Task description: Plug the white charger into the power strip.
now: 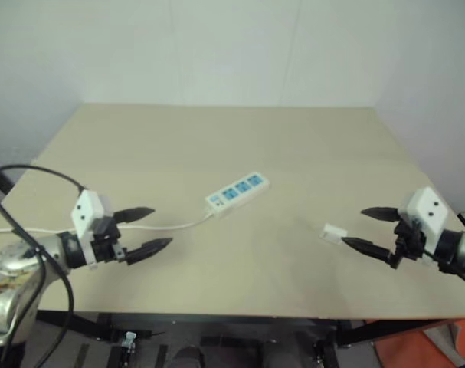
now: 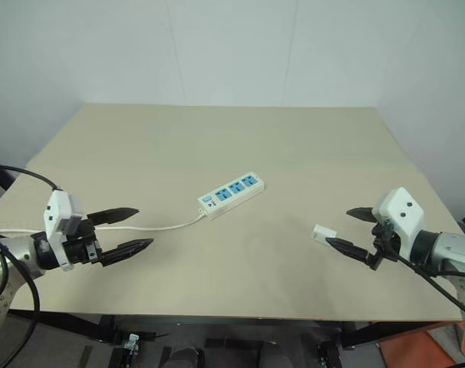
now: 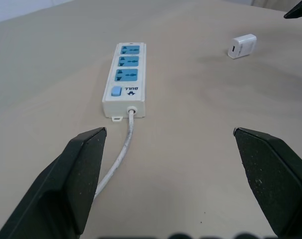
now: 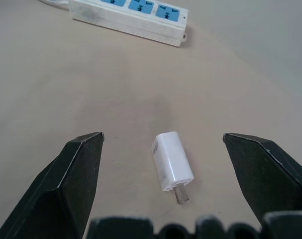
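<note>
A matte beige table holds the power strip at its middle, a flat white bar with three blue sockets whose thin cord runs left behind the left gripper. Bare tabletop lies all around. Both the left and right gripper hover with fingers spread wide. The white charger, boxy, lies on its side just beside the right gripper, prongs toward it.

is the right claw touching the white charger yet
Apart. In the right wrist view the white charger lies on the table between the open right claw fingers, bare tabletop showing on both sides.
</note>
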Action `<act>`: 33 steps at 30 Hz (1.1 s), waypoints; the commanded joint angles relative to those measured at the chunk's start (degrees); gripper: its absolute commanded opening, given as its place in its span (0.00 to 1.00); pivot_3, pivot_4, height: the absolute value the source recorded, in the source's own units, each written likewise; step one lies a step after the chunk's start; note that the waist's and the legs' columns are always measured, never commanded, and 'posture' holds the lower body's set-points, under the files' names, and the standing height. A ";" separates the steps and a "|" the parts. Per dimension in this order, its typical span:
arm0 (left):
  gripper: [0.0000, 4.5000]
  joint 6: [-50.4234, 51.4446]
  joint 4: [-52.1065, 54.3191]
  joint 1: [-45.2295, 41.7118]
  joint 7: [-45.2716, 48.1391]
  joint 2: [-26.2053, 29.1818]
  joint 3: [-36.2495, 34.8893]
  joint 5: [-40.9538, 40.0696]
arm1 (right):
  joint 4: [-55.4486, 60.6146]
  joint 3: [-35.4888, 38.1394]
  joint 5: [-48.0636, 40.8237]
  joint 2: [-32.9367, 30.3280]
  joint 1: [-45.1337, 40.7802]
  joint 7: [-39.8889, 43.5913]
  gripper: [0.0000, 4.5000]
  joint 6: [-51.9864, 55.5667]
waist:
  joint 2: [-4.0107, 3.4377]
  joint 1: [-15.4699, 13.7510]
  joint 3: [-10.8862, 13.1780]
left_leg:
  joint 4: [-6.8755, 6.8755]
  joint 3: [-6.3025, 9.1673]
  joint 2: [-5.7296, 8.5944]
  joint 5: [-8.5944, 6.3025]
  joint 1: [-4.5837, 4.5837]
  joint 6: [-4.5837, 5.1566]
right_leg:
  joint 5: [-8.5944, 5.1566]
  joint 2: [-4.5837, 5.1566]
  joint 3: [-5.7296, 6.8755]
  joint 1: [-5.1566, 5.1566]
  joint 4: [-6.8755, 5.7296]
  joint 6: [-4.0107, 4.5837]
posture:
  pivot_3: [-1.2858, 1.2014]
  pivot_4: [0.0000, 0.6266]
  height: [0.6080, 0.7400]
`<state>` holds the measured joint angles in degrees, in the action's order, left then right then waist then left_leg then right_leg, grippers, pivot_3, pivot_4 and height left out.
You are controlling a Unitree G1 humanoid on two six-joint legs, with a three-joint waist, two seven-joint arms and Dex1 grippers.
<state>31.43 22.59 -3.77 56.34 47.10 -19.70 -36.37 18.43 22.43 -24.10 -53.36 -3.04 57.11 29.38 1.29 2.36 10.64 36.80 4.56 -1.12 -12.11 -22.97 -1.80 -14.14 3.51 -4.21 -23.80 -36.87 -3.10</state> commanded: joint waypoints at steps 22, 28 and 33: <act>0.99 -4.93 -18.96 -19.35 -10.29 -9.43 21.11 18.42 | 3.33 -0.49 -2.53 -0.76 -3.92 -2.79 1.00 1.31 | 0.05 -1.00 -0.02 | 0.04 0.02 0.06 0.00 0.59 0.00 | 0.02 0.01 0.02 0.75 0.15 -0.11 | 0.52 0.24 1.00; 0.99 -12.80 -40.47 -30.17 -7.33 -17.51 30.62 27.03 | 6.07 0.21 -4.01 -1.07 -4.09 -3.14 1.00 2.38 | 0.08 -1.14 -0.01 | 0.03 0.04 0.08 -0.02 0.45 0.03 | 0.24 0.01 0.01 0.60 0.11 0.27 | 0.52 0.24 1.00; 0.86 -13.19 -49.87 -33.13 -7.55 -20.22 35.00 32.49 | 6.60 0.44 -4.20 -1.68 -4.00 -2.88 1.00 2.61 | 0.04 -1.31 -0.05 | 0.05 0.05 0.11 -0.01 0.58 0.03 | 0.11 0.02 0.01 0.75 0.08 0.02 | 0.52 0.24 1.00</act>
<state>17.91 -23.73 -37.68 49.87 27.12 13.30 -7.09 23.14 21.05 -27.31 -53.66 -6.51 54.38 31.79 1.33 1.05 10.60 36.86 4.61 -1.01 -12.12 -22.31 -1.76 -14.11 3.53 -4.19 -22.97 -36.78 -3.22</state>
